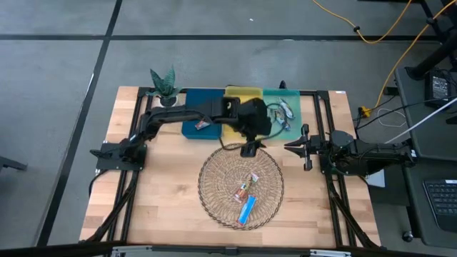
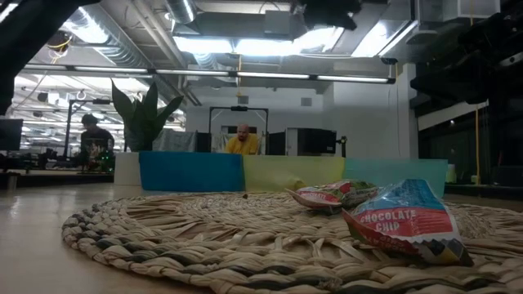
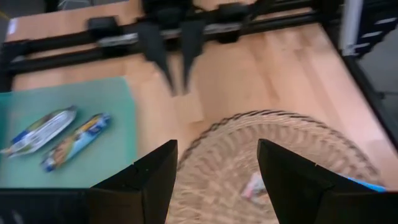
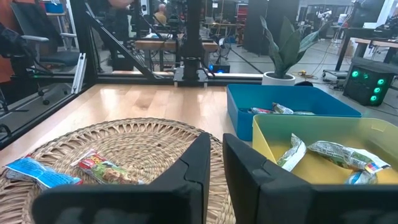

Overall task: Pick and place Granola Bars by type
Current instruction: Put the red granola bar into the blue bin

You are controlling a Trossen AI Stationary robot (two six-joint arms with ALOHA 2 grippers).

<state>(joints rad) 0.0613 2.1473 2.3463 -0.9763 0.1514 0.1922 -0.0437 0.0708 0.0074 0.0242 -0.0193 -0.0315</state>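
Two granola bars (image 1: 245,196) lie in the wicker basket (image 1: 214,187) — just below the left claw (image 1: 250,150), spread empty.

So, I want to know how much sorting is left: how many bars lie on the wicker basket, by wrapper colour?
Red bar: 1
Blue bar: 1
Total on the basket: 2
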